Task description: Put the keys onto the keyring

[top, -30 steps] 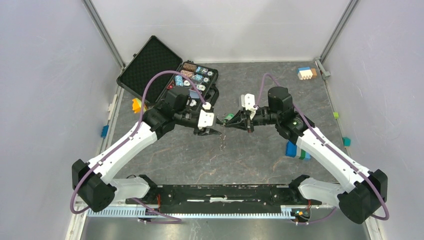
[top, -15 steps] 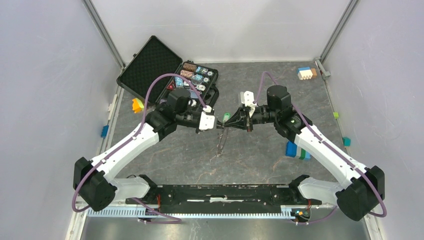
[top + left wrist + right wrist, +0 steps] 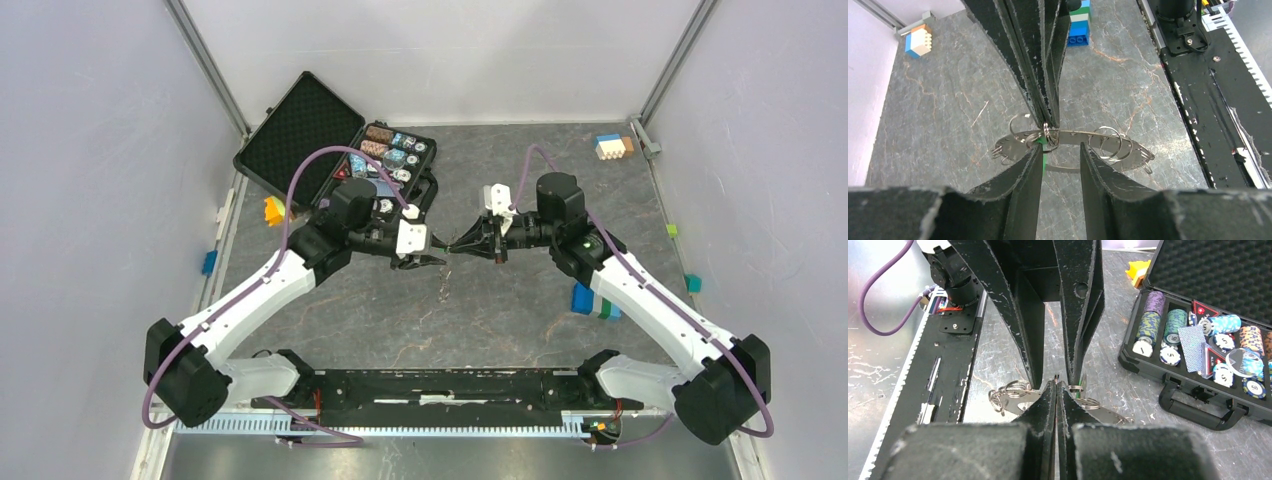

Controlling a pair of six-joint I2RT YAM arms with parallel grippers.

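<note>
The keyring (image 3: 1083,137) is a flat grey metal band with several small split rings on it. It hangs above the table between the two arms, and from above the keyring (image 3: 443,285) shows as a thin dark line. My right gripper (image 3: 1056,382) is shut on its rim, pinching at a small ring. My left gripper (image 3: 1060,147) is open, tip to tip with the right one, and the band runs across in front of its fingertips. A green key (image 3: 1044,159) shows as a sliver against the inner face of the left finger. I see no other keys.
An open black case (image 3: 300,130) holding poker chips (image 3: 1168,335) lies at the back left, just behind the left arm. Blue and green blocks (image 3: 585,298) sit beside the right arm. An orange block (image 3: 272,210) is at the left, and a white block (image 3: 610,146) is at the far right corner.
The left jaws have narrowed a little. Both grippers stay tip to tip at the table's middle, and the green head seen from above earlier is now mostly hidden.
</note>
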